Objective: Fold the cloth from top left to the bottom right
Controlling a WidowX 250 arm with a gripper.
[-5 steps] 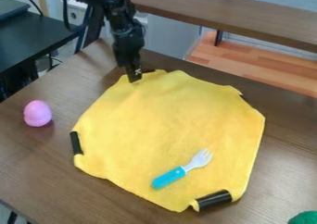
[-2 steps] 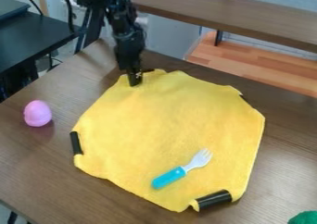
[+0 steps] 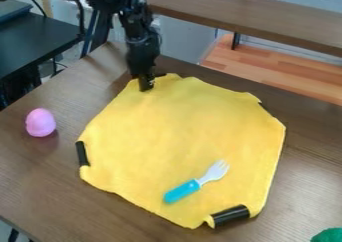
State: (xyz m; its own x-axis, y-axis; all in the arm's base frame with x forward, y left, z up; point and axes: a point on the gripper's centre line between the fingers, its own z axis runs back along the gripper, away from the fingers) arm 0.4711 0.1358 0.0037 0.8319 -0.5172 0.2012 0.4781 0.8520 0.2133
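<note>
Cloth [image 3: 180, 121] lay spread on the table [image 3: 40, 176], fork [image 3: 182, 191] on its lower part. I had the gripper [image 3: 145, 84] at the upper-left edge, and could not tell whether it was open. A pink egg [image 3: 41, 122] stood to the left.

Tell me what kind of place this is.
Probably a robot lab or workshop: a black robot arm reaches over a wooden table, with a toy fork on a yellow cloth and a painted block wall behind.
</note>
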